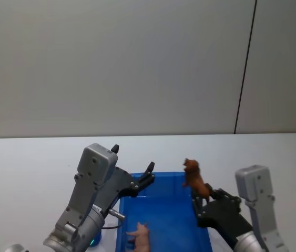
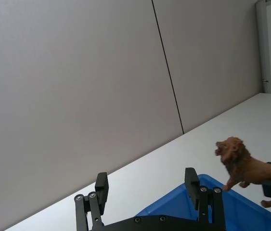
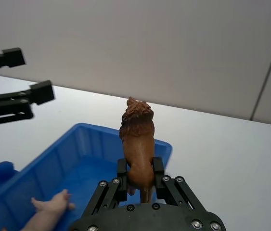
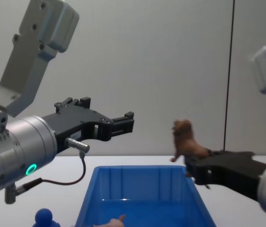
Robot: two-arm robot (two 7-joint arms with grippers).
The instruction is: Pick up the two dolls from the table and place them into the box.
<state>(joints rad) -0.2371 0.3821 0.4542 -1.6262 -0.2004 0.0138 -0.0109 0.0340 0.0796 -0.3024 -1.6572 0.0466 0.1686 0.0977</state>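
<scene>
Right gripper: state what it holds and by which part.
The right gripper grips the shaggy brown toy lion figurine by its hindquarters.

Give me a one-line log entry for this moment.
right end effector: shut on brown doll above box edge | left end effector: open | pink doll: in box

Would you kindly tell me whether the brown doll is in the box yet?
Out: the right gripper holds the brown doll upright above the box's right side.
</scene>
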